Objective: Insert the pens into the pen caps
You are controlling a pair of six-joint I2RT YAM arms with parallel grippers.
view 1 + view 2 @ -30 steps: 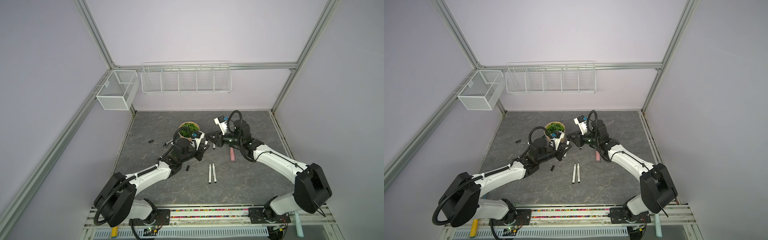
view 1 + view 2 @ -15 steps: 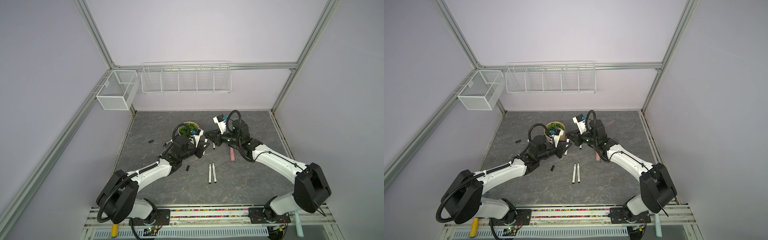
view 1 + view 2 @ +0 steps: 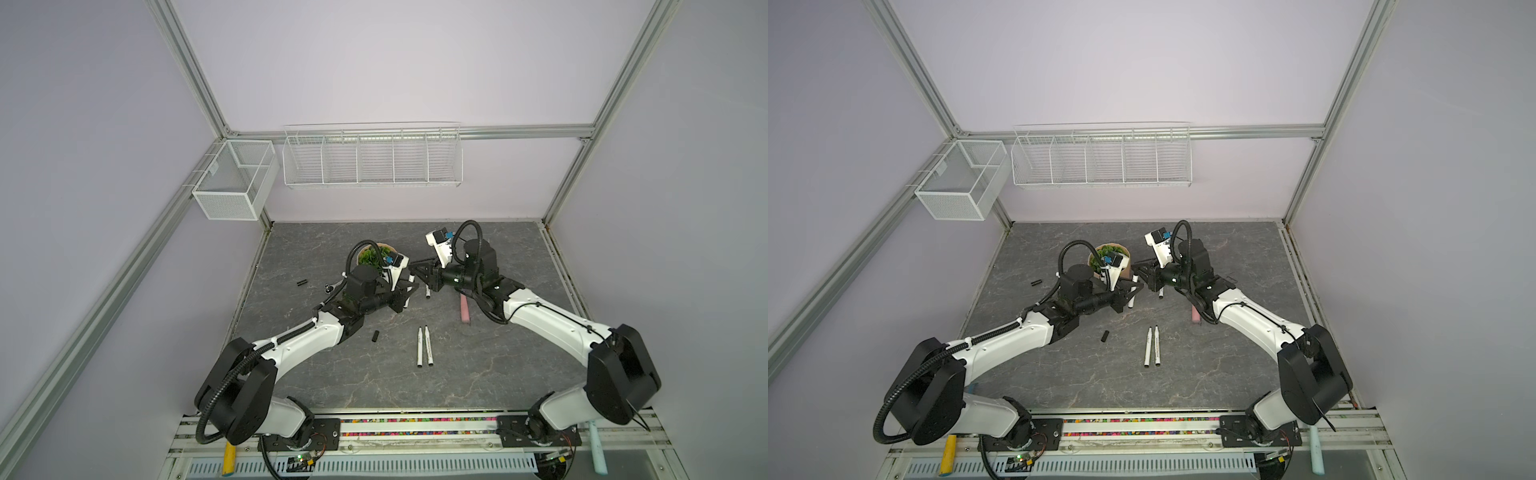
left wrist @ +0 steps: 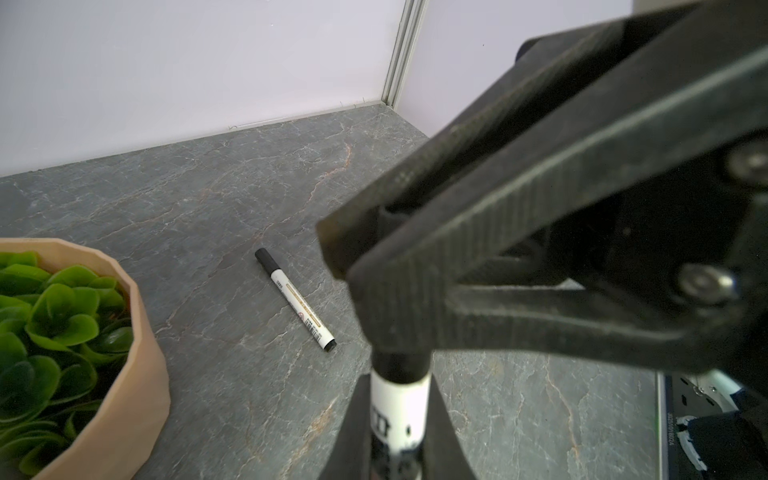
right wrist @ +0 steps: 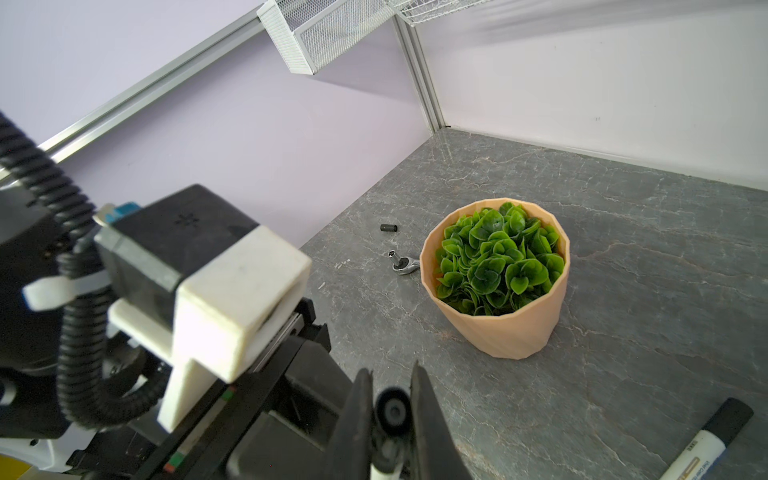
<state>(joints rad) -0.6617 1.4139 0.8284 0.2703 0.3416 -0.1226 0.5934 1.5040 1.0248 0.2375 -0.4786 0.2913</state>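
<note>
Midair, left tool [image 4: 399, 388] grips pen [image 4: 400, 409]; right tool [image 5: 391, 388] apparently pinches its cap [image 5: 392, 410]

Pale lilac walls [image 3: 374, 62] close in the space on three sides. Silver metal posts [image 3: 191, 70] join them at the corners, and a matching rail [image 3: 519, 132] runs across the back wall. A long white wire rack [image 3: 372, 166] with five compartments hangs from that rail. A white mesh box [image 3: 232, 183] hangs on the left wall just beside it. The counter [image 3: 478, 374] is dark grey stone with pale veins, and a slotted metal strip [image 3: 374, 469] edges its near side. The light is soft and even, casting only faint shadows.
</note>
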